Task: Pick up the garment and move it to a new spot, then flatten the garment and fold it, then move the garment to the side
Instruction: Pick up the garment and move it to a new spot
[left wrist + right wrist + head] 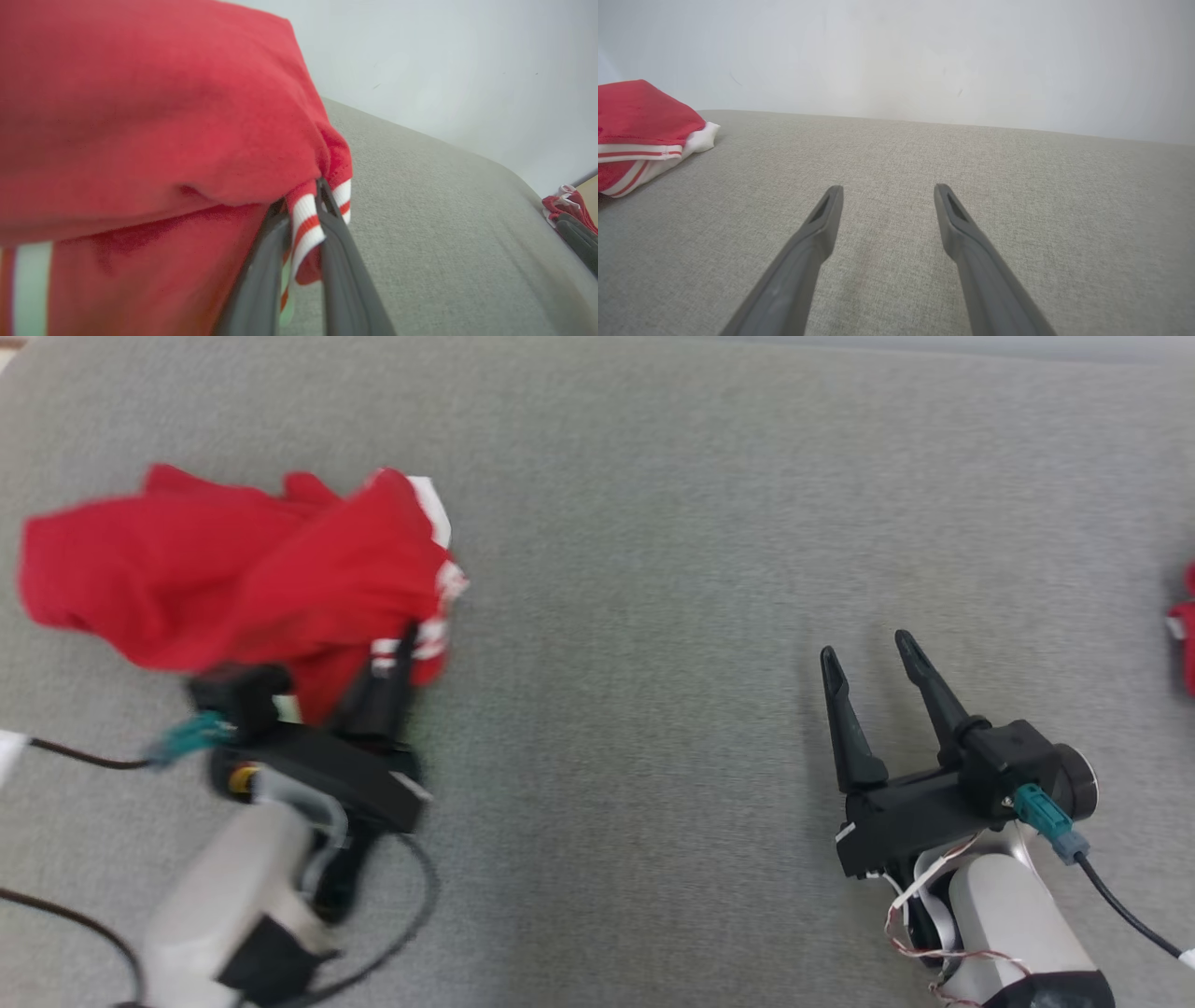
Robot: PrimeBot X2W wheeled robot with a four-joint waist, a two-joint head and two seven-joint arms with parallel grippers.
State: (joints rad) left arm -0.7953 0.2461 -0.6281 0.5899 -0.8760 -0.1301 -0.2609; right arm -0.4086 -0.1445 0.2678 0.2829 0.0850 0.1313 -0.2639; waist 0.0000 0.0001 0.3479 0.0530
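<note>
Red garment point(233, 569), bunched at the left of the counter point(653, 523), is gripped by its striped cuff point(308, 224) in the left hand point(301, 198); the right hand point(865, 646) is held open and empty. The pick-up is judged underway; carrying it to a new spot is called for next.

Bare lab-like indoor space, wide grey fabric-covered surface point(653, 569), plain white wall point(924, 56) behind it

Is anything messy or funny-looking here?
Yes. The red garment is bunched up at the left of the grey surface, not lying flat, and the left gripper is pinching its red-and-white striped cuff.
</note>
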